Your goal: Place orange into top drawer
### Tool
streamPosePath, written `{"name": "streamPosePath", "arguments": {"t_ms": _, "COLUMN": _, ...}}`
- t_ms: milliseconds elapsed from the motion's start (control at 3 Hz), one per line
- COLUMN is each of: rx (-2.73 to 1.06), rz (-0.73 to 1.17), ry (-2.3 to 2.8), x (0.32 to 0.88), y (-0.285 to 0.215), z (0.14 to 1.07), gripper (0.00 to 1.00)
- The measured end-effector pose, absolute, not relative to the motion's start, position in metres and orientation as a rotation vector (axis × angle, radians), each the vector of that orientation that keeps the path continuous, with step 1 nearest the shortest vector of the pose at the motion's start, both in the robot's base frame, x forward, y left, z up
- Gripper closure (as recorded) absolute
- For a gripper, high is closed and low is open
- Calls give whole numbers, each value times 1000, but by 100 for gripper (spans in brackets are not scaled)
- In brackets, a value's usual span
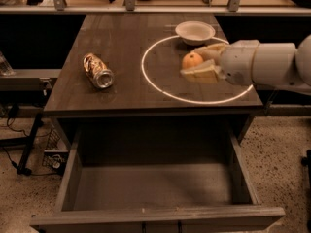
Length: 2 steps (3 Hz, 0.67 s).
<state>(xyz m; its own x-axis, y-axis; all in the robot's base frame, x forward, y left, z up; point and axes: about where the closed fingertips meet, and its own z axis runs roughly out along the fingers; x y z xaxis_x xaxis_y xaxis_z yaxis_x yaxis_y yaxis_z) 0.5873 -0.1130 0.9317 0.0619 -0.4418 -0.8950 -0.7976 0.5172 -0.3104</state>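
The orange (192,60) sits between the two tan fingers of my gripper (198,62), which is shut on it. The gripper holds it just above the right part of the tabletop, in front of the white bowl (195,32). My white arm comes in from the right edge. The top drawer (155,186) is pulled wide open below the table's front edge. Its flat grey-brown bottom is bare. The gripper is behind the drawer and above it, over the table and not over the drawer opening.
A crushed gold-and-silver can (97,71) lies on the left of the dark wooden table (116,38). A bright ring of light (146,76) lies on the tabletop around the gripper. A rail with posts runs behind the table. The floor is speckled.
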Motion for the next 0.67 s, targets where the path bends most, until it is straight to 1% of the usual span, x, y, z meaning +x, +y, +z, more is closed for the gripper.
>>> {"name": "streamPosePath", "arguments": {"t_ms": 667, "rx": -1254, "rz": 339, "ry": 1620, "x": 504, "y": -161, "z": 895, "gripper": 100}}
